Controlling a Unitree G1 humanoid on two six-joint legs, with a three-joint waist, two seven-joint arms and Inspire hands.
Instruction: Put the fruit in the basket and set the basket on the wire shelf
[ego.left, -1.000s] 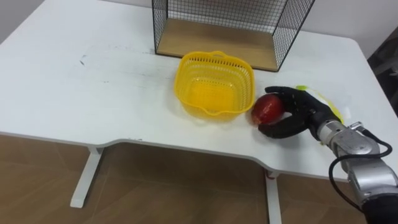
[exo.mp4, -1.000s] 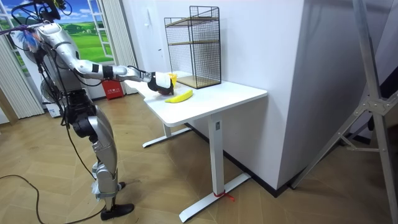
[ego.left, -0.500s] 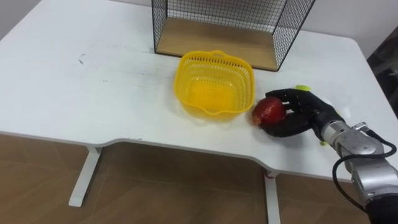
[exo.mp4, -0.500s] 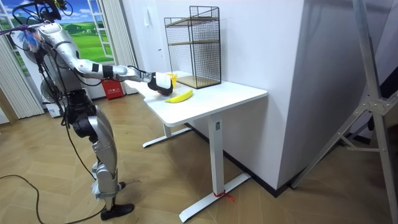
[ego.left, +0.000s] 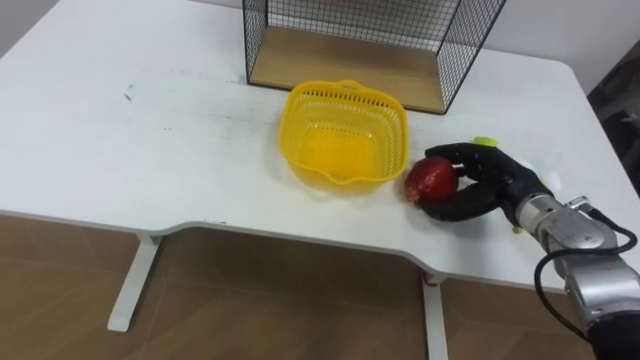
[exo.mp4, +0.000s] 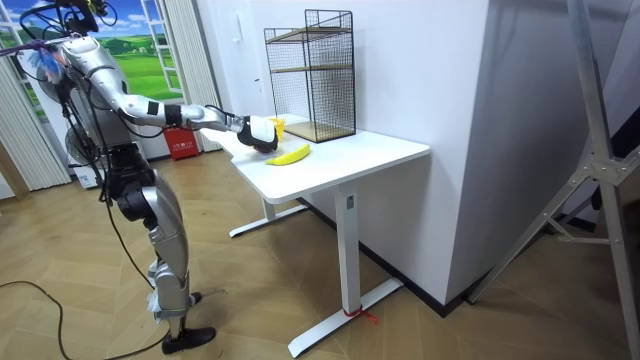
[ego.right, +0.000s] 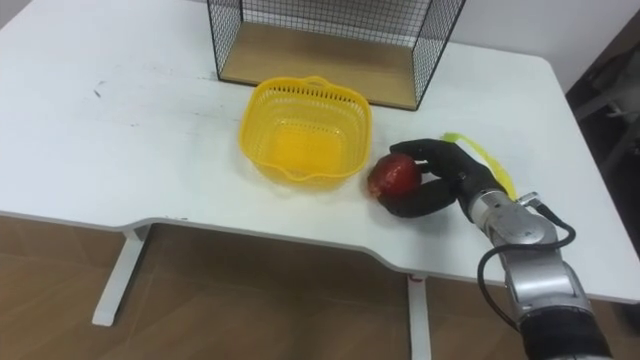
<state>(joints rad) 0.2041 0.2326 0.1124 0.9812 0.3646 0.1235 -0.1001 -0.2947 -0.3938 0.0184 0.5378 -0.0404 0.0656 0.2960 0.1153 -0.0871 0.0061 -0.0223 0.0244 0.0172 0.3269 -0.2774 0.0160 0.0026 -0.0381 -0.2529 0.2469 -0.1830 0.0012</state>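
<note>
- Fingers (ego.left: 468, 152) of the right hand (ego.left: 497, 182) are curled round the apple (ego.left: 431, 178), which seems to rest on the table (ego.left: 150, 130).
- No fruit looks to be packed yet. The apple, the banana (ego.right: 495, 170) just behind the fingers, and the basket move are all left.
- Left of the fingers, just beside the apple, the basket (ego.left: 345, 95) stands empty.
- Beyond the basket, the shelf (ego.left: 350, 60) has a bare bottom board.

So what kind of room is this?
Probably an indoor room set up for robot practice rather than a lived-in home: a plain white table, a wire shelf on it, a wooden floor, and a metal stand at the room view's right.
</note>
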